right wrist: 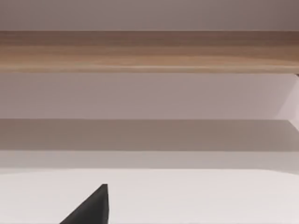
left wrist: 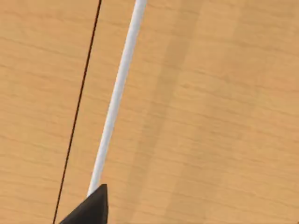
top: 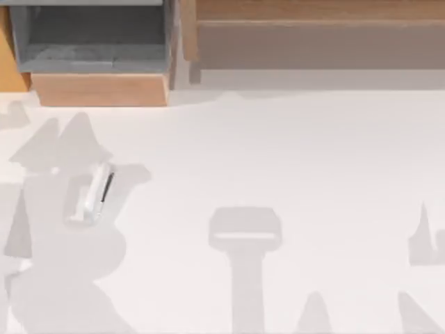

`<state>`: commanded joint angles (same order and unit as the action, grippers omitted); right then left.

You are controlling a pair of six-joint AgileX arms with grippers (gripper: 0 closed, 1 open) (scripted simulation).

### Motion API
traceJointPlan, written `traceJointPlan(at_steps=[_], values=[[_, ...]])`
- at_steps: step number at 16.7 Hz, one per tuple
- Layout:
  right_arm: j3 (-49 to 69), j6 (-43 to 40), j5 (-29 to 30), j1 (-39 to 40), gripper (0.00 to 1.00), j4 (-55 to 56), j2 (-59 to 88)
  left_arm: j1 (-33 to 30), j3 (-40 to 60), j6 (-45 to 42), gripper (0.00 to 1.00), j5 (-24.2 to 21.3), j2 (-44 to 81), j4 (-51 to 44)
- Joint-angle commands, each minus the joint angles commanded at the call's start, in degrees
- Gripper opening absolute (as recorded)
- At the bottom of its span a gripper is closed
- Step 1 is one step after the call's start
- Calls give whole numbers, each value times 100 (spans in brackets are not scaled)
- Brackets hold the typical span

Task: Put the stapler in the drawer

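Note:
The stapler (top: 94, 195), small and white with a dark slit along one side, lies on the white table at the left, in the grey shadow cast by an arm. Beyond it, at the back left, the drawer (top: 101, 89) stands pulled out, with grey inner walls and floor and a tan wooden front panel. A dark corner of my left gripper (left wrist: 91, 210) shows in the left wrist view against a tan wooden surface (left wrist: 210, 116) crossed by a white strip and a thin dark line. A dark corner of my right gripper (right wrist: 91, 210) shows above the white table, facing the shelf.
A long wooden shelf (top: 313, 35) runs along the back right of the table, seen close in the right wrist view as a shelf board (right wrist: 149, 51). Arm shadows fall across the table's front and left.

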<state>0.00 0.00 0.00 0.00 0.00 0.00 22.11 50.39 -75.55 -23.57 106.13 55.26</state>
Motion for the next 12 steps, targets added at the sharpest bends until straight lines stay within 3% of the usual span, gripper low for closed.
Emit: traceJointPlan(at_steps=[6, 12], values=[[0, 0, 0, 0, 100, 0, 0, 168, 1084, -1313, 100, -269, 2114, 1038], [0, 0, 0, 0, 100, 0, 0, 189, 1264, -1524, 100, -309, 2454, 1206]])
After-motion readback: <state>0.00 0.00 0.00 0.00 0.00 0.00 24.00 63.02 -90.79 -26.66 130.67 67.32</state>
